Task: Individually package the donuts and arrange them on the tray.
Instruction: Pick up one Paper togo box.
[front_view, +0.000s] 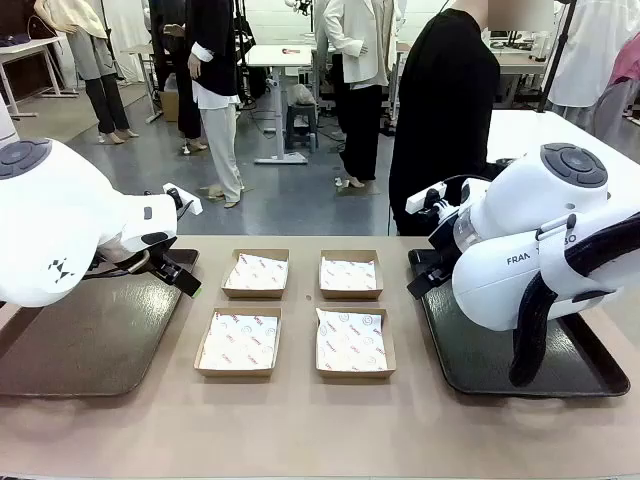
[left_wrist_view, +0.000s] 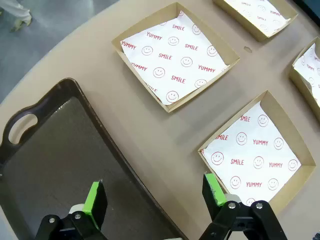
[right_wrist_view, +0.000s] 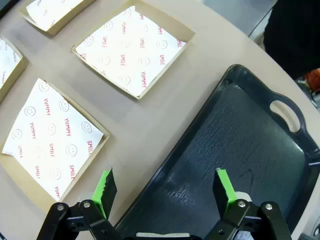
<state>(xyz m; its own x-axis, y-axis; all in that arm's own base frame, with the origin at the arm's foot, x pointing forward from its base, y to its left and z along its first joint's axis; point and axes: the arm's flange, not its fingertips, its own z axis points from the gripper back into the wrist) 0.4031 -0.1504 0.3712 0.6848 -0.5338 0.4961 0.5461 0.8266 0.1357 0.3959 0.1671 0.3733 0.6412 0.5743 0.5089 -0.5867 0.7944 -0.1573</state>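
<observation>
Green-padded fingers sit closest in both wrist views. Left gripper (left_wrist_view: 154, 194): jaws spread wide, nothing between them. One finger hangs over the brown tray (left_wrist_view: 50, 165), the other over the corner of one of the cardboard boxes (left_wrist_view: 233, 121). The tray's long edge runs between the fingers. Right gripper (right_wrist_view: 165, 189): same story, jaws wide apart, gripping nothing. One finger is above the black tray (right_wrist_view: 240, 135), the other above the tan table (right_wrist_view: 150, 125), just beside a box edge. Both look clear of the surfaces below, but height is hard to judge from these angles.

Front view: boxes in a two-by-two grid mid-table, between the trays.
- far-left box (front_view: 254, 294)
- far-right box (front_view: 351, 295)
- near-left box (front_view: 236, 371)
- near-right box (front_view: 355, 372)

Each is lined with white paper (left_wrist_view: 175, 55) printed in red with SMILE, YUMMY and smiley faces. The liners lie fully exposed. Brown tray is on the robot's left, black tray on its right, each with a handle cutout at one end. Both white arm housings hang over their own trays. Person (front_view: 440, 100) in a dark top stands at the far side, toward the black tray's end.
</observation>
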